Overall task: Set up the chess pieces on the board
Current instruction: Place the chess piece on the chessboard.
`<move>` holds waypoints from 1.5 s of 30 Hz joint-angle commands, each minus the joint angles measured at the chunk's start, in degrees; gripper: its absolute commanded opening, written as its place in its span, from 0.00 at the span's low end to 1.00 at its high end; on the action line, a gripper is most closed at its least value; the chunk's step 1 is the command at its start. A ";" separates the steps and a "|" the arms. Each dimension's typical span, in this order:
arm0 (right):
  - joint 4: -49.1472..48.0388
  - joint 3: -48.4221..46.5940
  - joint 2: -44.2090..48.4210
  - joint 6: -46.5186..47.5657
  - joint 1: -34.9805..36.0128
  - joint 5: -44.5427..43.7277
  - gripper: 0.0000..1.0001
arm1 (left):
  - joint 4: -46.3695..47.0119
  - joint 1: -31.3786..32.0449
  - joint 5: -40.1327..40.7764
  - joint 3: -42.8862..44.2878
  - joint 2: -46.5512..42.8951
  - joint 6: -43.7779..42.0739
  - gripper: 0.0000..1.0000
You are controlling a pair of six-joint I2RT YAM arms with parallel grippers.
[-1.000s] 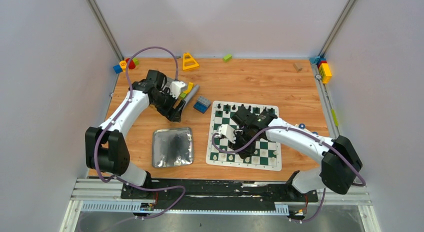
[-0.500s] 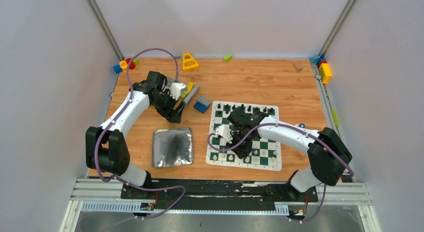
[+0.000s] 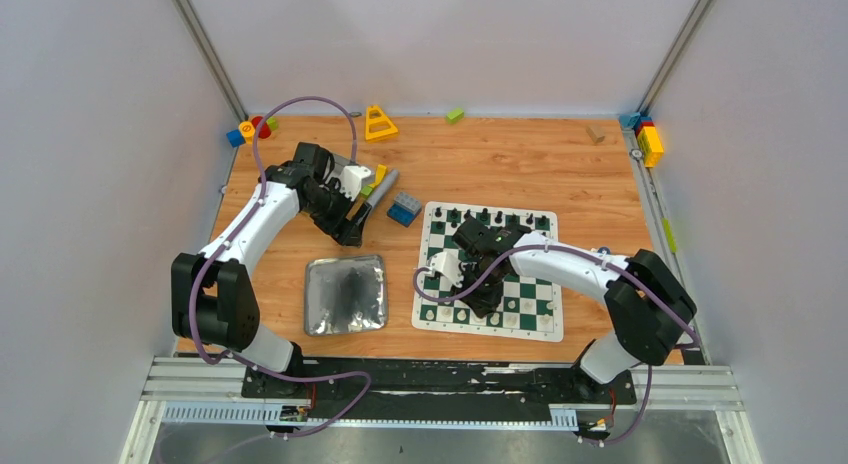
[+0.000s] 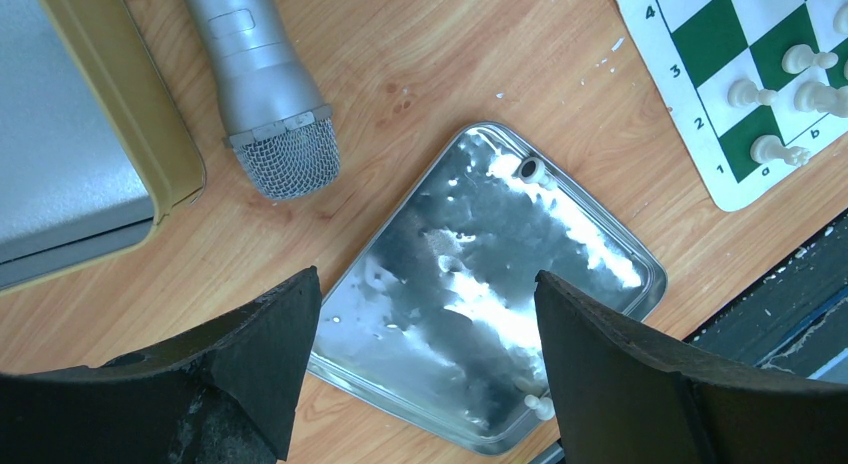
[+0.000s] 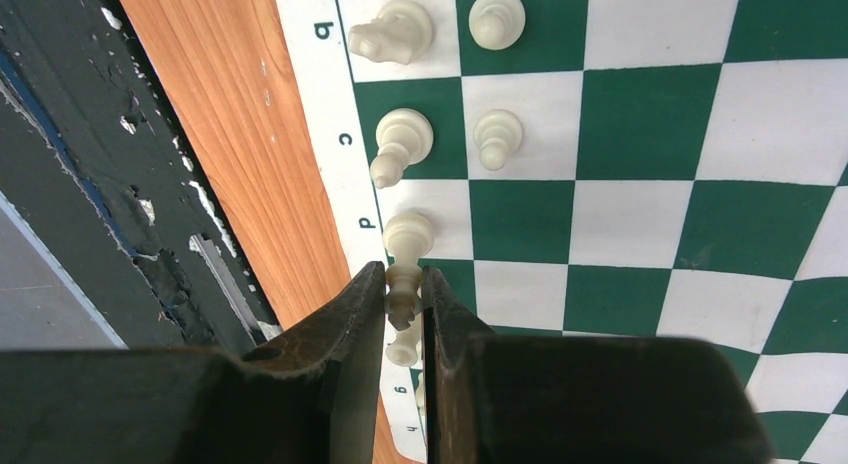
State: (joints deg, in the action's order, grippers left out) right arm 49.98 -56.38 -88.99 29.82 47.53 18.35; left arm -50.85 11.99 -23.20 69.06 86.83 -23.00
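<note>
Now our right hand (image 5: 403,319) pinches a white chess piece (image 5: 403,287) over the near edge row of the board (image 5: 640,114). We should lower it straight and let go softly. Our left hand (image 4: 425,294) hangs wide open, left of the board.

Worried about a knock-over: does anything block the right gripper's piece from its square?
Nothing visible does. The right gripper is shut on a cream-white piece close beside the neighbouring piece on file d; its fingers hide the square below.
</note>
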 commanded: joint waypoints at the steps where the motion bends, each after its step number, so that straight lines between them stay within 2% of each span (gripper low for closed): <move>1: -1.31 0.29 -0.35 -0.36 -0.11 -0.92 0.03 | 1.04 0.23 -0.09 0.16 -1.58 0.44 0.86; 12: -1.87 0.35 -0.90 -1.39 -0.07 -1.26 0.07 | 0.91 0.23 -0.18 0.15 -1.48 0.37 0.86; 28: -2.89 0.56 -1.01 -3.23 0.99 -2.04 0.19 | 0.76 0.23 0.05 -0.05 -1.49 0.24 0.86; 33: -2.99 0.84 -0.70 -3.45 1.09 -2.62 0.29 | 0.79 0.25 0.21 -0.13 -1.42 0.16 0.86; 41: -2.22 -1.88 4.35 -3.46 0.22 -1.44 0.56 | 1.12 0.42 0.43 -1.88 -2.13 -1.98 0.87; 45: -2.29 -4.52 7.57 -3.43 -1.94 2.26 0.60 | 2.97 2.08 0.56 -5.19 -3.07 -4.46 0.85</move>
State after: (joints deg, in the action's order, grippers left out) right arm 48.80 -56.60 -85.86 26.68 47.35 16.91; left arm -49.95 12.23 -22.46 66.37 86.54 -24.43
